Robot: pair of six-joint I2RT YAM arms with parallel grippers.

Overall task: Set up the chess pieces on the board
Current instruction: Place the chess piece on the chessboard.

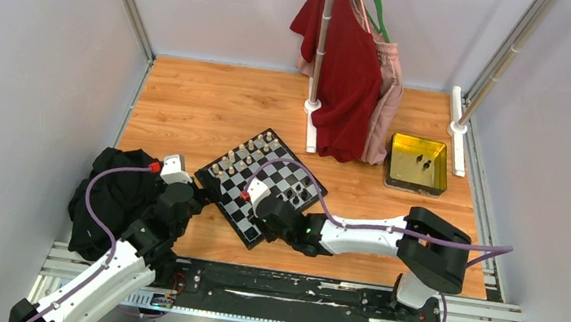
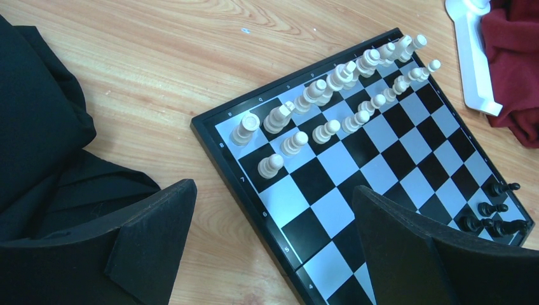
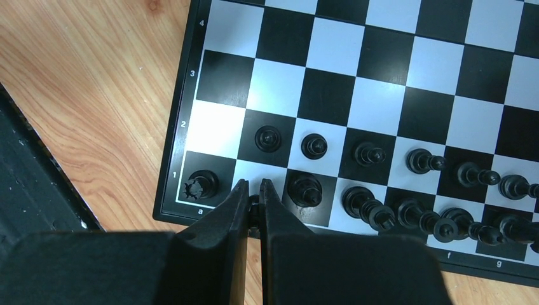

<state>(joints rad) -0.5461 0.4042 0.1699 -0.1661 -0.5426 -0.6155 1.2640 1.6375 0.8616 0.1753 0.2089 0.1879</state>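
Observation:
The board (image 1: 237, 204) lies as a diamond on the wooden table. Cream chess pieces (image 2: 330, 101) fill two rows along its far left edge. Black chess pieces (image 3: 407, 190) stand in two rows along the near right edge, with a rook (image 3: 202, 184) on the corner square. My right gripper (image 3: 253, 185) hovers over the square beside that rook, shut on a small black piece (image 3: 254, 206) that is mostly hidden between the fingers. My left gripper (image 2: 274, 187) is open and empty, straddling the board's left rim (image 2: 254, 203).
A yellow tray (image 1: 391, 162) at the back right holds two black pieces (image 1: 422, 160). A rack pole (image 1: 323, 42) with a red shirt (image 1: 343, 69) stands behind the board. A black cloth (image 1: 109, 197) is heaped by the left arm.

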